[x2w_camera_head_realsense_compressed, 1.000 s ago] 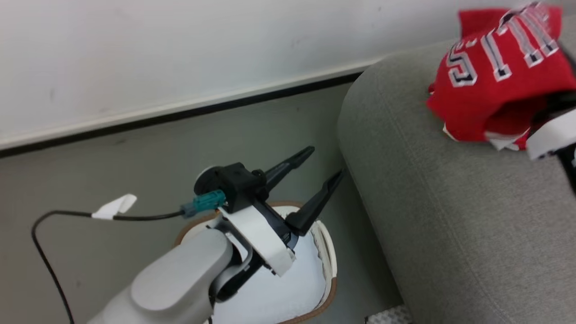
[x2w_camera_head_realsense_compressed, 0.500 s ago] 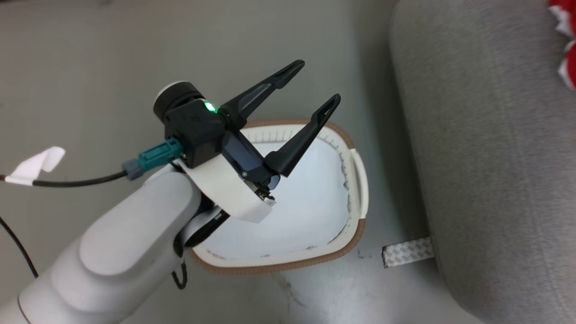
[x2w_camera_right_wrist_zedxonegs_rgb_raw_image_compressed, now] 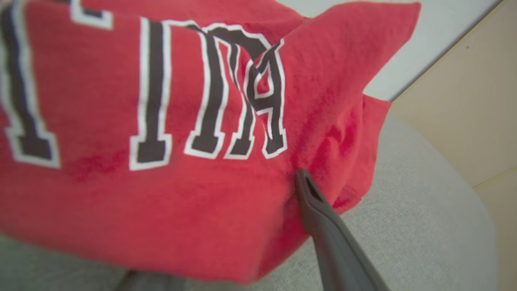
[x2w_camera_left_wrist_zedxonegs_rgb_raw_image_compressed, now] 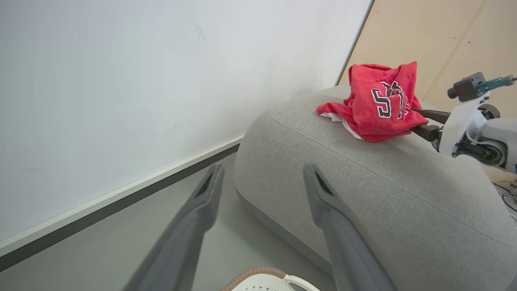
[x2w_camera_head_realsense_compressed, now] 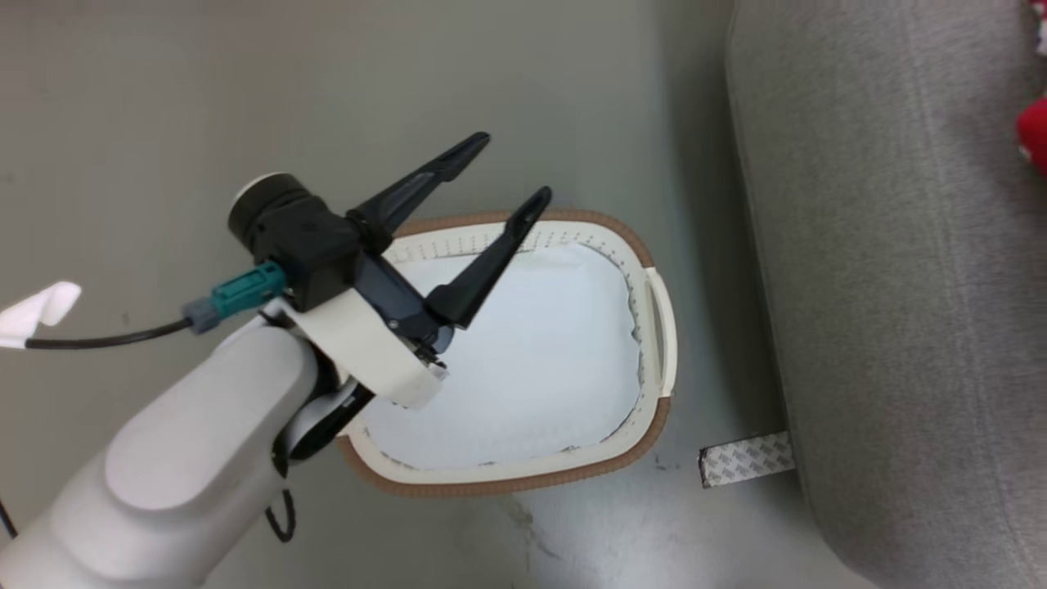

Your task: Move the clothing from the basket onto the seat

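Head view: the left gripper [x2w_camera_head_realsense_compressed: 514, 168] hangs over the basket [x2w_camera_head_realsense_compressed: 507, 484], its jaws spread wide with nothing between them. The basket stands on the floor [x2w_camera_head_realsense_compressed: 164, 123] just beside the sofa [x2w_camera_head_realsense_compressed: 883, 286] and holds a white pad [x2w_camera_head_realsense_compressed: 540, 376]. A scrap of the red jersey [x2w_camera_head_realsense_compressed: 1033, 143] shows at the right edge, on the sofa.

Left wrist view: the jersey lies crumpled on the sofa's rounded top, well apart from the basket rim. The right gripper [x2w_camera_left_wrist_zedxonegs_rgb_raw_image_compressed: 422, 123] reaches in from the right, jaws apart, tips hidden at the jersey's edge.

Right wrist view: one finger [x2w_camera_right_wrist_zedxonegs_rgb_raw_image_compressed: 323, 230] lies bare against the cloth. The other sits under the red fabric, which drapes over it onto the sofa.
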Robot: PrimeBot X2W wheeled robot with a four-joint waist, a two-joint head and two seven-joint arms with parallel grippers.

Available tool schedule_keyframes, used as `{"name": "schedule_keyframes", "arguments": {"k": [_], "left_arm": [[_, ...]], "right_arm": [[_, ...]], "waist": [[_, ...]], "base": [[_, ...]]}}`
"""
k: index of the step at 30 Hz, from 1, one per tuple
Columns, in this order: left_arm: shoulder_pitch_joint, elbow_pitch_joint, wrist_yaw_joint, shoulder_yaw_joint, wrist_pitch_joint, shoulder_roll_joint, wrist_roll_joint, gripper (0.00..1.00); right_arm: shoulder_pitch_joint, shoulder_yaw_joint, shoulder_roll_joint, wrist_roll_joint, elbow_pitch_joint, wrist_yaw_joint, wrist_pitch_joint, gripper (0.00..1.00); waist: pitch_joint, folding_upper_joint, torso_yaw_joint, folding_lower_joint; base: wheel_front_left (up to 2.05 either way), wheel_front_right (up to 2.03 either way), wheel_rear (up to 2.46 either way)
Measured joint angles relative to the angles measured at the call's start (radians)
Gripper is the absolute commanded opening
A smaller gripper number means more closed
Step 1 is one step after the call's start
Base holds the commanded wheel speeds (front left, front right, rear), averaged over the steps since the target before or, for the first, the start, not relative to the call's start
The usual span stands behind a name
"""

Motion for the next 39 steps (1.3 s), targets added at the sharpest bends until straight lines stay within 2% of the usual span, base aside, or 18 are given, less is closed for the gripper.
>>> {"name": "schedule_keyframes", "arguments": {"k": [5, 11, 21, 31, 39], "left_arm": [[0.043, 0.016, 0.007, 0.049, 0.000, 0.009, -0.009, 1.00], [0.136, 0.036, 0.014, 0.120, 0.000, 0.003, -0.014, 1.00], [0.306, 0.062, 0.035, 0.262, -0.001, -0.062, 0.002, 1.00], [0.503, 0.098, 0.063, 0.398, -0.001, -0.140, 0.071, 1.00], [0.658, 0.122, 0.086, 0.513, -0.001, -0.190, 0.143, 1.00]], "right_arm": [[0.044, 0.021, 0.013, 0.003, 0.035, 0.000, -0.076, 1.00], [0.099, 0.068, 0.018, 0.043, 0.028, 0.000, -0.107, 1.00], [0.262, 0.164, 0.031, 0.145, -0.146, 0.000, -0.113, 1.00], [0.447, 0.309, 0.065, 0.228, -0.299, 0.000, -0.113, 1.00], [0.560, 0.457, 0.086, 0.266, -0.337, 0.000, -0.114, 1.00]], "waist": [[-0.061, 0.0000, -0.016, 0.0000], [-0.152, 0.0001, -0.027, -0.0001], [-0.325, 0.0002, -0.021, -0.0003], [-0.495, 0.0002, 0.023, -0.0004], [-0.599, 0.0002, 0.090, -0.0006]], "base": [[0.00, 0.00, 0.00], [0.00, 0.00, 0.00], [0.00, 0.00, 0.00], [0.00, 0.00, 0.00], [0.00, 0.00, 0.00]]}}
